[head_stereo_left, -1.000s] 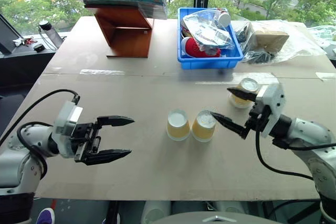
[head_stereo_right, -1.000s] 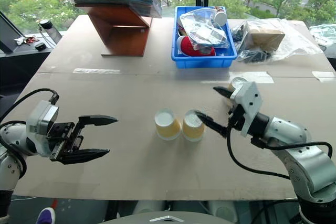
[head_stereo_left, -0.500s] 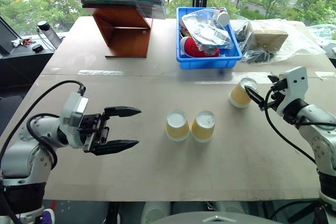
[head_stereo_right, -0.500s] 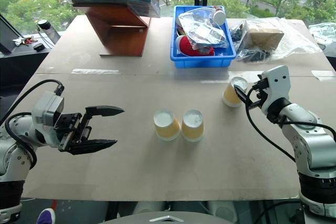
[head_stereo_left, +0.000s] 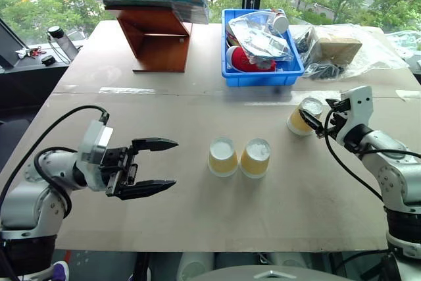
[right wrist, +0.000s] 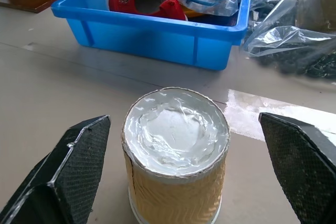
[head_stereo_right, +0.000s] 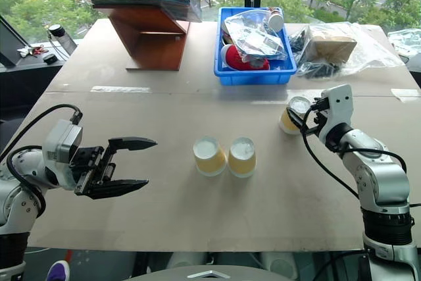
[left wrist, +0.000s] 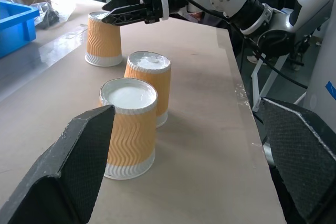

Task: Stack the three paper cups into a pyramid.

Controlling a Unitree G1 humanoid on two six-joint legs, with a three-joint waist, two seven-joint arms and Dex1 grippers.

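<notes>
Two of the paper cups [head_stereo_left: 223, 156] [head_stereo_left: 254, 158] stand upside down, side by side, in the middle of the table. The third cup [head_stereo_left: 301, 118], also upside down, stands apart to the right and further back. My right gripper [head_stereo_left: 319, 115] is open just right of that cup. In the right wrist view the cup [right wrist: 176, 156] stands between and just ahead of the two spread fingers [right wrist: 63, 177]. My left gripper [head_stereo_left: 172, 162] is open and empty, level, pointing at the centre pair from the left with a clear gap to them. No cup rests on another.
A blue bin [head_stereo_left: 260, 77] of bagged items sits at the back centre. A wooden stand with books [head_stereo_left: 158, 37] is at the back left. Plastic bags and a cardboard box [head_stereo_left: 339, 51] lie at the back right.
My right gripper left the right-hand centre cup and swung right and back to the third cup. The cups stayed put. The left gripper barely moved.
</notes>
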